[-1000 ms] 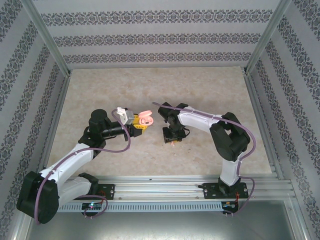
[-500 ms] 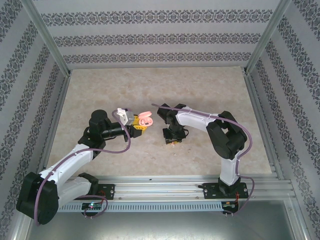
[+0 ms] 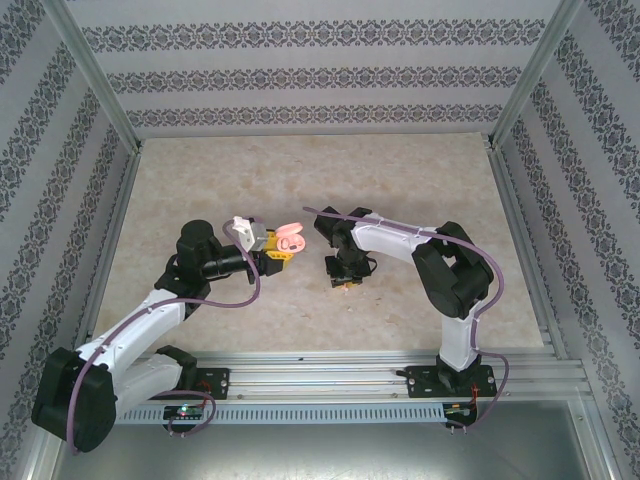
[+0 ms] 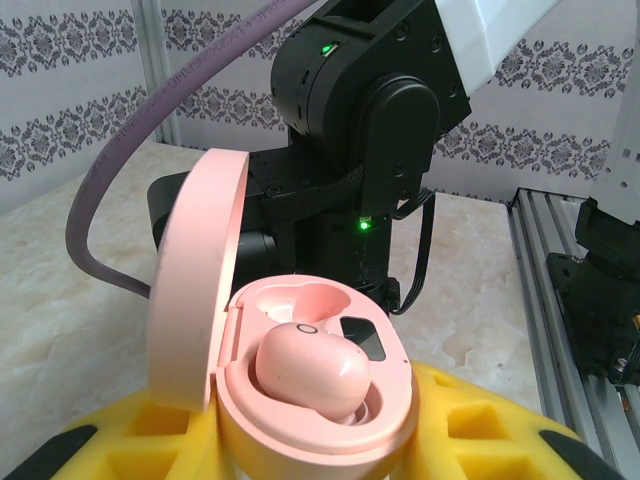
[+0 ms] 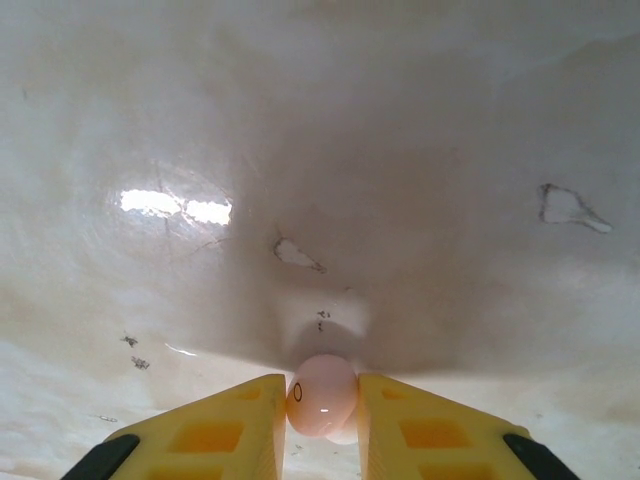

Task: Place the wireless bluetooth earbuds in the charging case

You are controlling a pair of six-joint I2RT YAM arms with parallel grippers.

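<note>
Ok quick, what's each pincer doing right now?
Left pincer: closed, holding the open pink charging case.
Right pincer: closed on a pale pink earbud.

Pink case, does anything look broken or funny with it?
Nothing looks broken. The pink case sits open in the left hand, one earbud tucked in. The pocket beside it is empty; the other earbud lies on the table between the right hand's fingers.

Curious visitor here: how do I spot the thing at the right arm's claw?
On the beige table, find the right claw pointing down. Between its yellow fingers sits a pale pink earbud; its twin is seated in the pink charging case.
</note>
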